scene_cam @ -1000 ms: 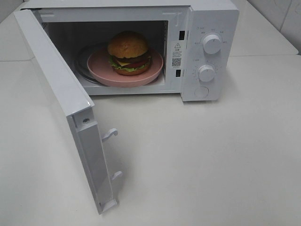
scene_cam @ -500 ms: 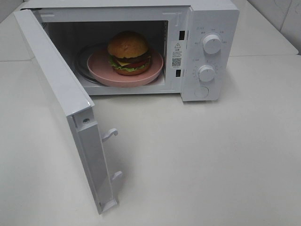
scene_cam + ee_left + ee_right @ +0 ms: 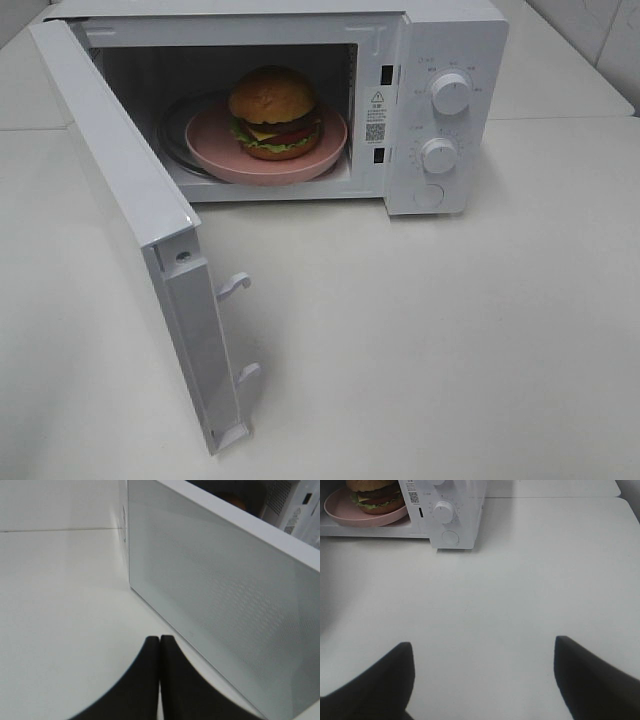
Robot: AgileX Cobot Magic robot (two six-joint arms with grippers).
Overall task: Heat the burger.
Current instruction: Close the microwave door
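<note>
Burger [image 3: 273, 110] loading looks finished: it sits on the pink plate [image 3: 213, 140] inside the microwave [image 3: 450, 40], whose door [image 3: 120, 170] stands swung wide towards the left side of the tabletop [image 3: 450, 330], its latch hooks [image 3: 233, 286] exposed. The step in hand, as I judge it, is closing the door; turning the knobs comes after.

Neither arm shows in the high view. In its wrist view the left gripper [image 3: 159, 645] has its fingers pressed together with nothing between them, and it hangs just beside the outer face of the door, near the perforated window [image 3: 215, 580]. Whether it touches the panel I cannot tell. The right gripper [image 3: 482, 642] is spread wide and empty over bare tabletop, well apart from the microwave and facing its control panel.

The next move probably calls for the left gripper to push against the outer face and sweep the door round until the hooks seat in the front slots. Then the right gripper would need to reach the lower knob [image 3: 438, 155] or the upper knob [image 3: 451, 93] and turn it.
</note>
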